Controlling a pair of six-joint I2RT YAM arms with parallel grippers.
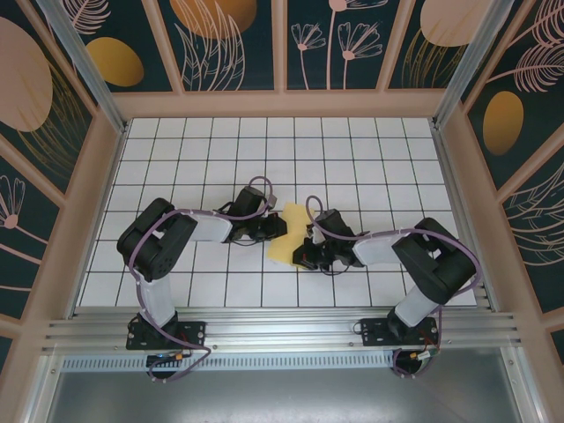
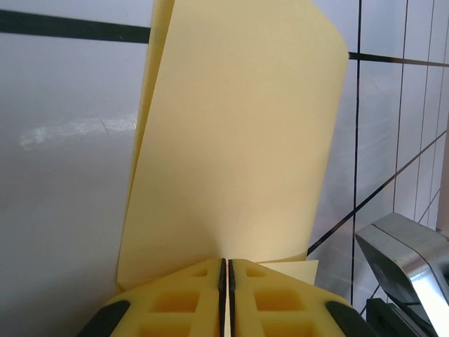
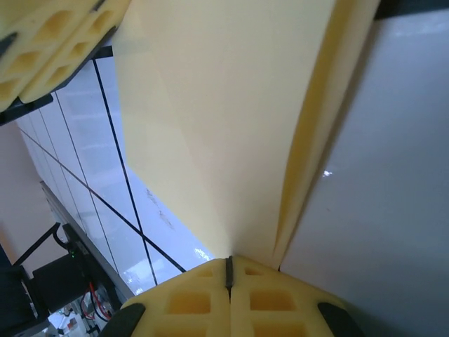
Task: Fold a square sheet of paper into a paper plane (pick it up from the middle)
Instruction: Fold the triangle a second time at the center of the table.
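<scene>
Nearly closed at the lens, the left gripper [image 2: 226, 272] is pinching one edge of the square sheet of paper [image 2: 238, 140], while the right gripper [image 3: 228, 265] is clamping the opposite edge, the doubled-over sheet bowing between them over the middle of the tiled table [image 1: 352, 150]. A fold appears to be forming; next, the right gripper is needing to open and shift its hold, since the crowded wrists are leaving little room.
</scene>
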